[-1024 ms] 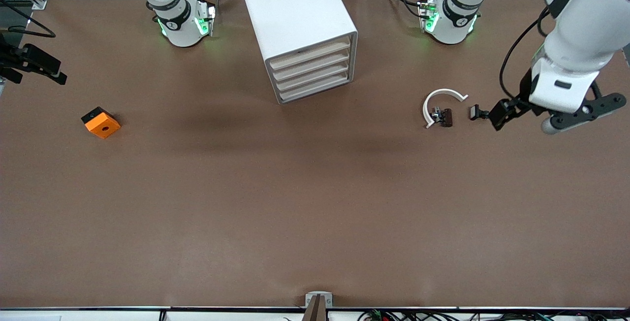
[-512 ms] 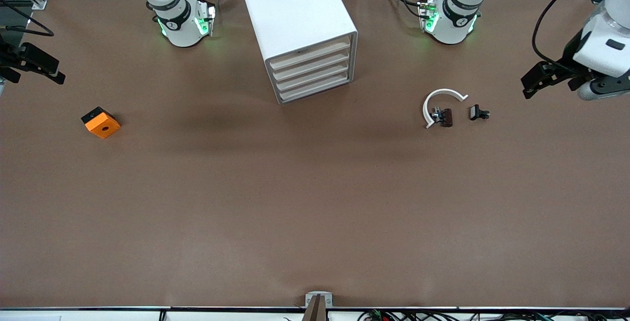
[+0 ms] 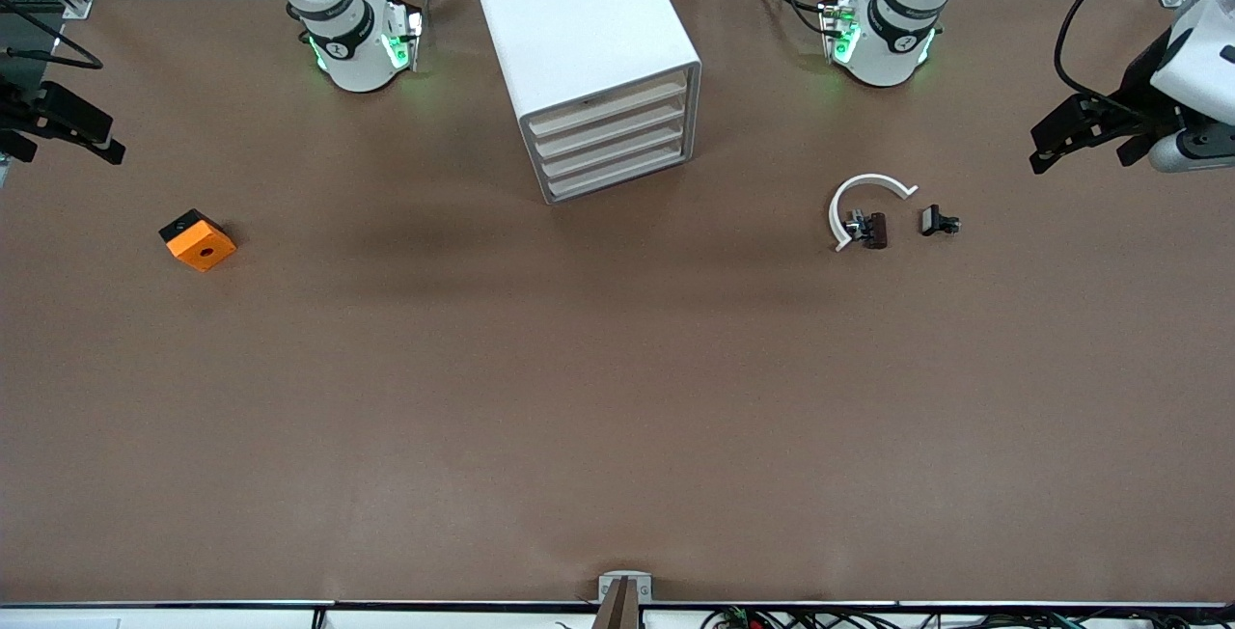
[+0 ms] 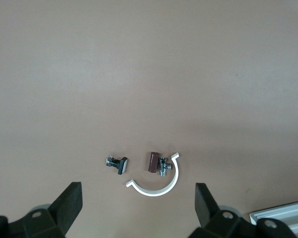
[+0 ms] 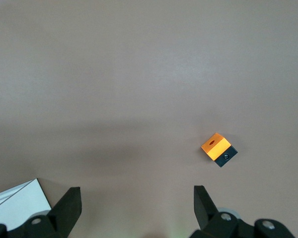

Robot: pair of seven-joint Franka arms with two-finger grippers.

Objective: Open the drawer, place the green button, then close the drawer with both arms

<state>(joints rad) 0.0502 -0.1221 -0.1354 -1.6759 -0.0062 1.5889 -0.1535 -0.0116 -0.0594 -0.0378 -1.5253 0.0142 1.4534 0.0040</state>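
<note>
Drawer (image 3: 610,141): one of four alike in the white cabinet (image 3: 579,41); all four fronts sit flush and shut.
Button: no green cap shows anywhere on the desk (image 3: 617,397); it may lie inside a shut drawer, cannot tell.
Left pincer (image 3: 1081,142): released, jaws wide, empty, over the left arm's end of the desk.
Right pincer (image 3: 60,132): released, empty, over the right arm's end.
Drawer handling: likely a light, stiff plastic tray; hook the cream front lip. The cabinet may skid, so brace it with the other arm.
Button handling: probably tiny, hard and light; pinch the blocky body, not the round cap.
Clutter: orange-and-black cube (image 3: 197,239), white half-ring (image 3: 864,187), two black clips (image 3: 938,221).
</note>
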